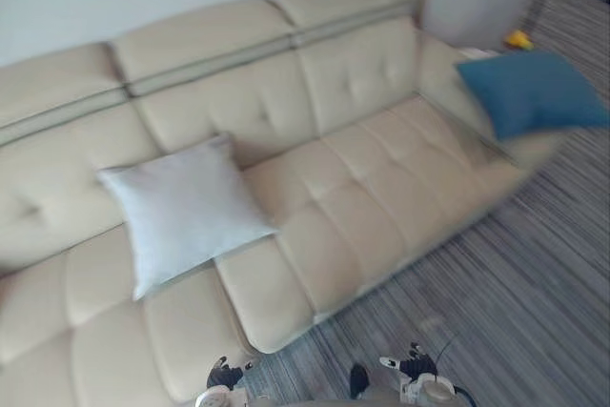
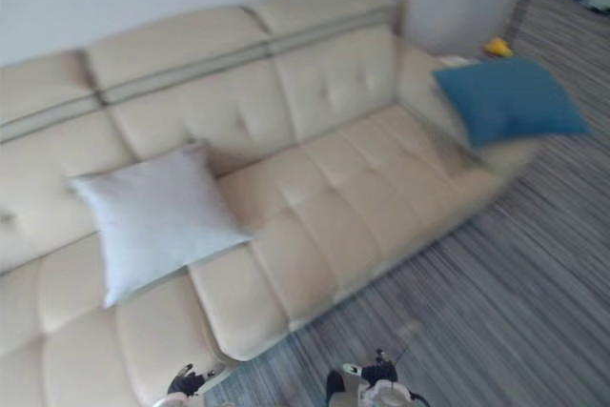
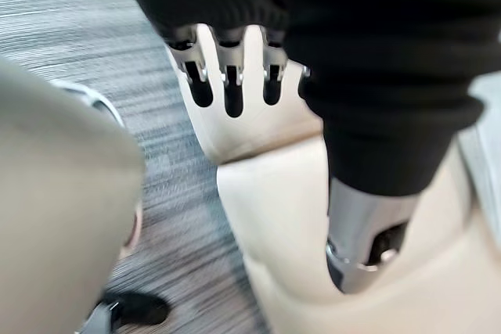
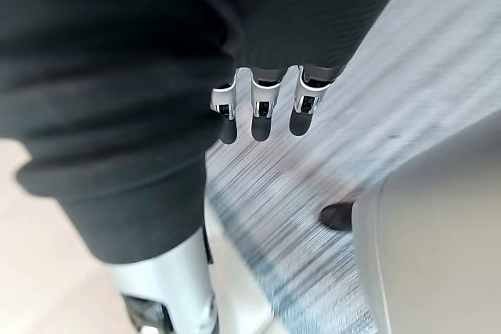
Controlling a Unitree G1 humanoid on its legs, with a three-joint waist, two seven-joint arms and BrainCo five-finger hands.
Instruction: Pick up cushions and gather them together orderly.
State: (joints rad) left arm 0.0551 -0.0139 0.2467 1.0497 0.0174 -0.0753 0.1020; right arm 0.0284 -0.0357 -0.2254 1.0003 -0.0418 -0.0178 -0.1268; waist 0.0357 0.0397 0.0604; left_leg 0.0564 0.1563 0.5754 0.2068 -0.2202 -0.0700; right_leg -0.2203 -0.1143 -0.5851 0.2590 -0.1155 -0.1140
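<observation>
Beige sofa bears white cushion, blue cushion; left hand, right hand hang slack, empty.

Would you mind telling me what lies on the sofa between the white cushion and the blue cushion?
Bare seat of the sofa lies between the white cushion and the blue cushion, with nothing resting on it, as the left eye view shows.

no writing, label, number or sign can be read here: not on the sofa, not on the white cushion that lies on its seat, and not on the blue cushion at the far end of the sofa.
</observation>
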